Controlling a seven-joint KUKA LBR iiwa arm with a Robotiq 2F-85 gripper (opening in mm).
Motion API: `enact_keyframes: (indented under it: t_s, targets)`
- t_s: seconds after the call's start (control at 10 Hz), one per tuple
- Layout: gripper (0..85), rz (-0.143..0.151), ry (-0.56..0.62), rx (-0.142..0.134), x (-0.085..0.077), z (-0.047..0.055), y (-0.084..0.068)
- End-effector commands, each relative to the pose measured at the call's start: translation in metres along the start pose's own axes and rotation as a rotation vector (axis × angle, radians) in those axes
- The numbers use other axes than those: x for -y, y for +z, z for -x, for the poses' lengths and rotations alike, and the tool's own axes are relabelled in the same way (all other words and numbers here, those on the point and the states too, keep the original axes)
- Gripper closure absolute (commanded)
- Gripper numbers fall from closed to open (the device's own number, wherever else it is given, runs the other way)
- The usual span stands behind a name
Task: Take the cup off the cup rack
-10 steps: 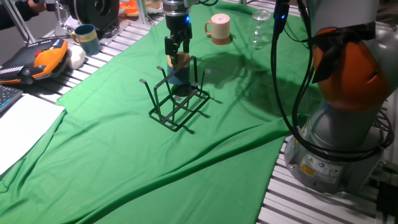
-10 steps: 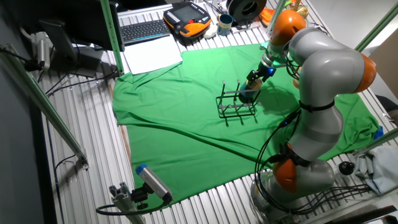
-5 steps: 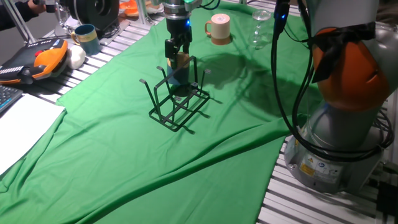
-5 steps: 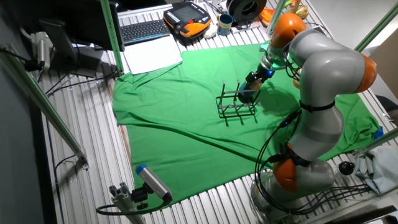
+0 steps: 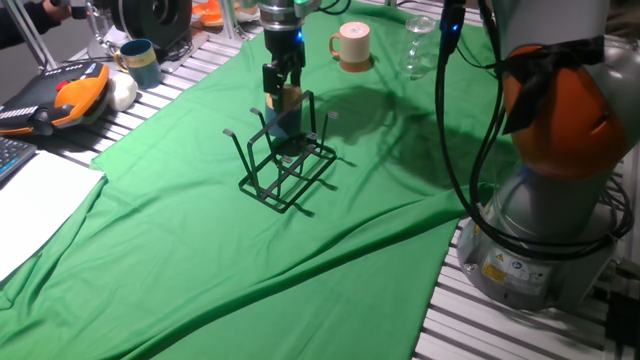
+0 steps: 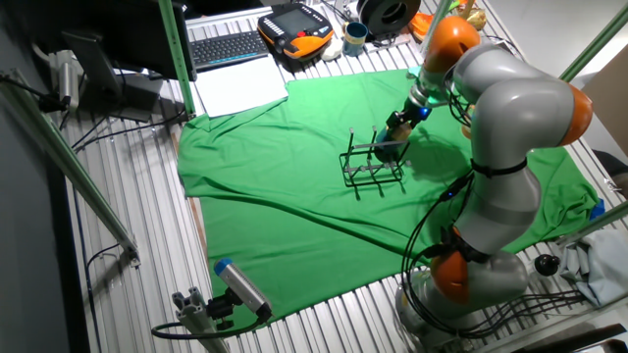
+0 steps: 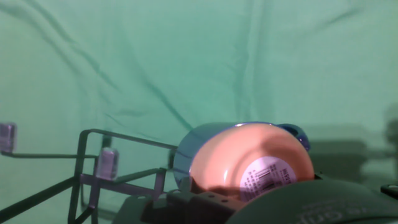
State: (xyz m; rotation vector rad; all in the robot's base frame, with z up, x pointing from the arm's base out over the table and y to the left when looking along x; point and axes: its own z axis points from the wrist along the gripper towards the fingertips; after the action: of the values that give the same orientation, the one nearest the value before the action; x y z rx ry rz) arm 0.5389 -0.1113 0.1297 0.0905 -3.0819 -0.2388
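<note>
Green cloth [image 5: 380, 160] covered the table. Gripper [image 5: 281, 92] pinched the cup [image 5: 286, 112] at its tan base, over the rack [image 5: 285, 165]. Cup likely light, rigid, glazed and slippery; base grip suited it.

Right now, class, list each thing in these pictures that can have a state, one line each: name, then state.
cup: upside down on a rack prong, tan base up, held at the top.
claw: shut on the cup's base.
cup rack: standing on the green cloth, other prongs bare.
cream mug: upside down behind the rack.
teal mug: upright, off the cloth.
glass: upright, looks empty.
</note>
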Motion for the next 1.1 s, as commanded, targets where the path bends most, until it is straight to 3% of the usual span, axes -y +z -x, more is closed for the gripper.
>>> enact_keyframes:
  t_s: [0.0, 0.3, 0.6, 1.0]
  targets:
    - [34.0, -0.002, 0.005, -0.011, -0.002, 0.002, -0.009]
    - [34.0, -0.032, 0.010, -0.025, -0.007, 0.009, -0.030]
    - [34.0, -0.042, 0.010, -0.050, -0.004, 0.021, -0.054]
    - [34.0, -0.073, 0.016, -0.097, -0.006, 0.036, -0.095]
